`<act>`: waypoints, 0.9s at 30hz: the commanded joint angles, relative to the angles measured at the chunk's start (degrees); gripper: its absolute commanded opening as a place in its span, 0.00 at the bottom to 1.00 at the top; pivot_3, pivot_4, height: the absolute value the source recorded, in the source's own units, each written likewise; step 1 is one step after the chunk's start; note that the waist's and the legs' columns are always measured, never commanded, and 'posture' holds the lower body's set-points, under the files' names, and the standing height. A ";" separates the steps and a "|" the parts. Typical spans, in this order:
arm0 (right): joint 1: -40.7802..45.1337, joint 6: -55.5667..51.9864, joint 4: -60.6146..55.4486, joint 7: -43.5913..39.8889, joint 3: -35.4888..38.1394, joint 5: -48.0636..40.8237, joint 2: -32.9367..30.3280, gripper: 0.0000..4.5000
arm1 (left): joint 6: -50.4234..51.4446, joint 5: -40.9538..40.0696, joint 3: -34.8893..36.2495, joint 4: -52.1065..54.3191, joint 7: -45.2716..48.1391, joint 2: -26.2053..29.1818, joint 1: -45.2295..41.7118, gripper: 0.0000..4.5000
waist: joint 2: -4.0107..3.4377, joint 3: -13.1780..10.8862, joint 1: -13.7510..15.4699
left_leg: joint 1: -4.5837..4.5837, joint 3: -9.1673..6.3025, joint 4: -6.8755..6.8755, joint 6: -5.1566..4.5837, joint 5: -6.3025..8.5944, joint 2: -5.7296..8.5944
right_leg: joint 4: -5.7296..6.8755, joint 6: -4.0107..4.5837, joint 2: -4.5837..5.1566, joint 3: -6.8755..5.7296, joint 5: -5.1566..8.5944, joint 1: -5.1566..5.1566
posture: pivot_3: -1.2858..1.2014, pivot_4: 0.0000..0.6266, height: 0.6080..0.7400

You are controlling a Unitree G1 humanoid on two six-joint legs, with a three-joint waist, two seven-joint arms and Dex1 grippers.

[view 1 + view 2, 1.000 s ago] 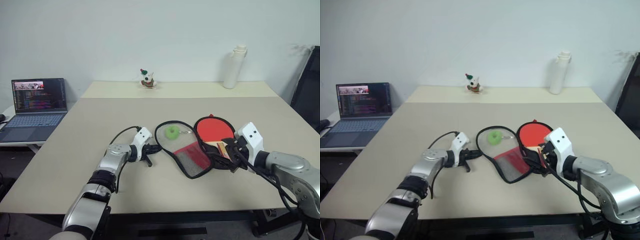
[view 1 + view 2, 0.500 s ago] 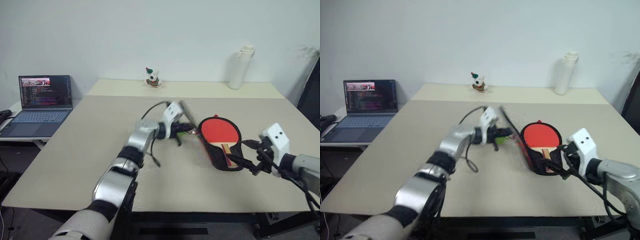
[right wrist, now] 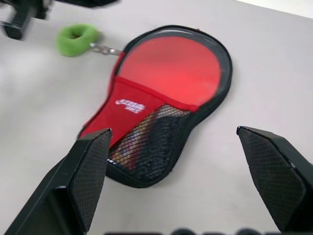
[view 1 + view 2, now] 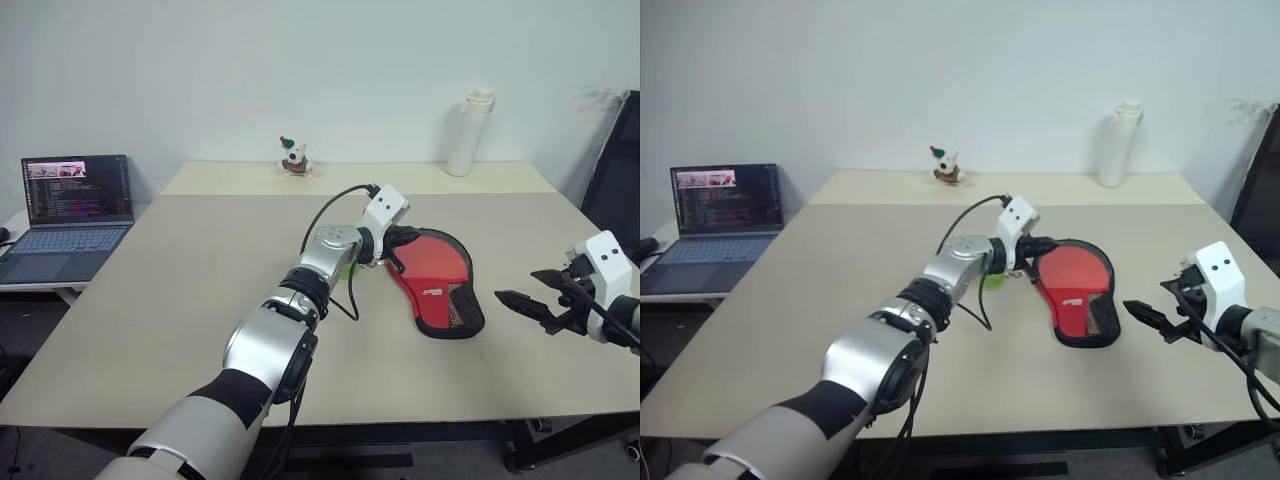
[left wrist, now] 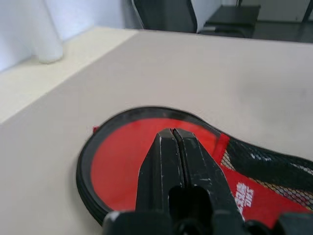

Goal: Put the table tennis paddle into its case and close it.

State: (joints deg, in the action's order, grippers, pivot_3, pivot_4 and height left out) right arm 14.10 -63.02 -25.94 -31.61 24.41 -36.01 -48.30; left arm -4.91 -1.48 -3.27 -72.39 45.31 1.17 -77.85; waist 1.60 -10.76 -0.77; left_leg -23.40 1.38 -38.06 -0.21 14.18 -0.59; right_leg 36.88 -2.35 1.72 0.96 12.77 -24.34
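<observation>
Left gripper (image 4: 392, 243) just flipped the case (image 4: 432, 279) lid over the paddle; fingers pressed together, empty, at its round end. Right gripper (image 4: 530, 302) backed off, fingers apart. Zip prob still undone.

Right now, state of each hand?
Left hand: closed, over the case's round end; nothing visibly held.
Right hand: open, empty, apart from the case.

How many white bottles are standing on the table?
1. The white bottle stands upright at the table's far edge, by the wall, beyond the case. No other can be seen.
</observation>
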 commanded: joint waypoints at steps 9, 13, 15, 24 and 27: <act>15.58 9.88 26.46 4.56 -11.11 9.47 7.94 1.00 | 15.77 -12.17 3.32 38.17 22.52 13.60 23.42 0.01 | -0.11 0.04 -1.14 | 0.17 0.10 0.08 0.00 -0.01 -0.16 | 0.12 0.30 -0.01 0.14 -0.17 0.01 | 0.52 0.24 1.00; 20.38 16.98 39.51 1.52 -17.18 14.81 9.26 1.00 | 24.37 -14.55 4.33 52.94 20.35 19.71 32.37 0.01 | -0.11 0.05 -0.98 | 0.16 0.10 0.06 0.00 -0.01 -0.15 | 0.10 0.31 0.01 0.14 -0.18 0.03 | 0.52 0.24 1.00; 22.44 19.81 44.36 0.38 -18.76 16.50 10.15 1.00 | 27.06 -15.49 4.76 57.13 18.93 21.22 34.62 0.01 | -0.11 0.05 -0.90 | 0.17 0.10 0.04 0.00 -0.01 -0.13 | 0.11 0.31 0.05 0.14 -0.18 0.04 | 0.52 0.24 1.00; 28.06 27.58 58.94 -4.30 -23.34 22.59 12.58 1.00 | 31.26 -17.27 4.49 64.19 14.89 22.84 38.32 0.01 | -0.11 0.05 -0.81 | 0.20 0.08 -0.02 0.01 -0.01 -0.06 | 0.10 0.30 0.17 0.06 -0.19 0.13 | 0.52 0.24 1.00; 29.59 27.91 63.11 -5.23 -23.65 23.33 13.64 0.96 | 31.60 -17.35 4.09 65.31 14.19 23.22 39.39 0.00 | -0.11 0.05 -0.96 | 0.36 0.10 0.00 0.01 -0.01 -0.08 | 0.13 0.30 0.16 0.09 -0.19 0.24 | 0.52 0.24 1.00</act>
State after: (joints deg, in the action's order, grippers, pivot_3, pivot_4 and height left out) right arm 42.87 -35.51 35.34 -36.18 0.94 -13.91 -34.91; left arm 26.60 -17.74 0.67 -9.93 59.99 23.58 -38.49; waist 1.48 -10.71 -1.73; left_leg -23.01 1.50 -38.06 -0.20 14.17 -0.68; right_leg 37.02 -2.04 1.87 1.06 12.57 -24.08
